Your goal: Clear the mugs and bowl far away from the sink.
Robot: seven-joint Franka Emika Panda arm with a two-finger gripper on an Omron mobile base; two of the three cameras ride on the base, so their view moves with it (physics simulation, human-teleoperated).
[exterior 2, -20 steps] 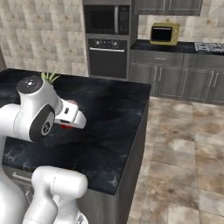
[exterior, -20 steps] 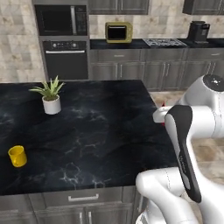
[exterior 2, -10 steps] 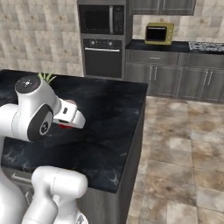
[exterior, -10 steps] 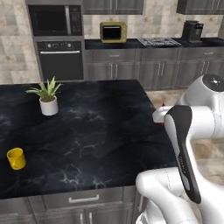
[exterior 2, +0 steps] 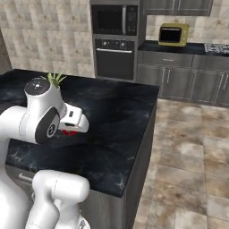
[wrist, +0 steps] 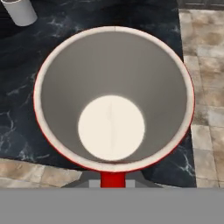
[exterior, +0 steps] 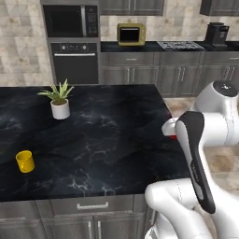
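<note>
The tool (wrist: 113,181) is closing tight on the red mug (wrist: 113,100), gripping it by the handle at the near rim, so the mug is hanging straight below the hand with its mouth facing up into the hand view. That is why the white inside and pale round bottom are showing so fully there: the hand is looking right down into it. In the left base view a sliver of the red mug (exterior: 173,137) is peeking out beside the arm's wrist, and in the right base view the red mug (exterior 2: 69,132) is sitting just under the white hand, above the right-hand part of the black marble table (exterior: 112,140).

Judging by the hand view, the mug is hanging over the table's corner, with tiled floor (wrist: 205,78) showing past the edge. Whether it is touching the table or being carried just above it cannot be told.

The yellow mug (exterior: 25,161) is standing upright near the table's front left edge, well apart from the arm. The white pot with the green plant (exterior: 59,101) is standing further back and is not part of the job.

Holding the mug by its handle is probably keeping it level for carrying; the yellow mug is likely waiting its turn.
</note>
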